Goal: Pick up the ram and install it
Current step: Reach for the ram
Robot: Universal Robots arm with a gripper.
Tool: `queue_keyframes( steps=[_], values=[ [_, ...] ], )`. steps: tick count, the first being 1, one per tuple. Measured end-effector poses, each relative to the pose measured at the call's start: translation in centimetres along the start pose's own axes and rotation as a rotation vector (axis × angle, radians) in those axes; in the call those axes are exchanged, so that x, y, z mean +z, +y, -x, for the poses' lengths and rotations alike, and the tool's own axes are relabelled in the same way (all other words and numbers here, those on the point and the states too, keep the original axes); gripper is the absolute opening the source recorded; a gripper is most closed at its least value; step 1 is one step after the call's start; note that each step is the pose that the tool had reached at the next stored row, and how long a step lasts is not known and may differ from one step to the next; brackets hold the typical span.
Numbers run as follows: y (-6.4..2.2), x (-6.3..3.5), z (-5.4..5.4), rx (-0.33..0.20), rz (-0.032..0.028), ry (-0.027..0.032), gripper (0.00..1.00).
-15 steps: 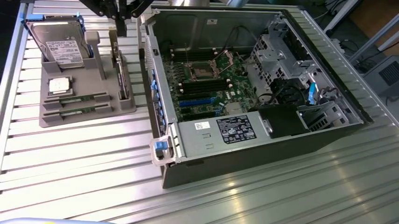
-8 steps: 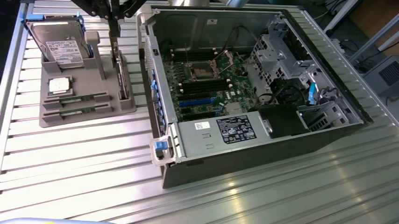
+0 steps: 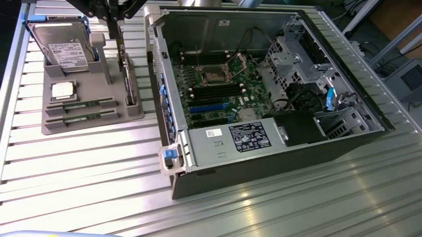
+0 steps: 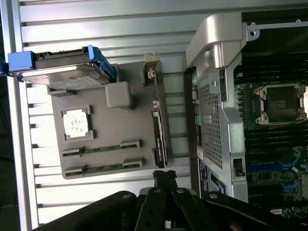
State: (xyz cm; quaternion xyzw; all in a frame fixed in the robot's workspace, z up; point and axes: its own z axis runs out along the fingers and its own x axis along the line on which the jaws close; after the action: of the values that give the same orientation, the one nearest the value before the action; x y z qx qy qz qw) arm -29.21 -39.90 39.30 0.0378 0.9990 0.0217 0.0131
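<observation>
The claw point(image 3: 114, 33) is seen with its fingers pressed together and nothing gripped between them. In the exterior view it is hung over the far part of a grey tray point(image 3: 66, 126), close to the upright hard drive point(image 3: 63, 42) and the expansion card point(image 3: 128, 74) stood on edge. In the wrist view the closed tips of the claw point(image 4: 164, 174) are found just off the end of that expansion card point(image 4: 159, 125).

The ram point(image 3: 79, 103) is stood on its long edge in a slot of the tray point(image 4: 115, 130), clear of the claw, and a second ram stick point(image 3: 79, 117) is stood parallel just beside it. In the wrist view the ram point(image 4: 101, 148) and the second ram stick point(image 4: 103, 168) are shown between grey end clips. A square silver processor chip point(image 3: 63, 90) is seated in its own recess between the ram and the hard drive point(image 4: 62, 72).

To the exterior view's right, an opened computer case point(image 3: 264, 153) is laid on its side on the bench point(image 3: 86, 173), with its green motherboard point(image 3: 224, 84) exposed.
</observation>
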Motion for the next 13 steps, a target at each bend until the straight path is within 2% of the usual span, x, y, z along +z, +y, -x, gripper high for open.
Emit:
queue_keyframes(
  steps=[3,9,13],
  values=[
    [-0.24,-0.01,0.0,0.000,0.0000,0.0000,0.10],
    [-1.39,-0.05,0.1,0.000,0.0000,0.0000,0.10],
    [-1.80,-0.06,0.1,0.000,0.0001,-0.0001,0.10]
  ],
)
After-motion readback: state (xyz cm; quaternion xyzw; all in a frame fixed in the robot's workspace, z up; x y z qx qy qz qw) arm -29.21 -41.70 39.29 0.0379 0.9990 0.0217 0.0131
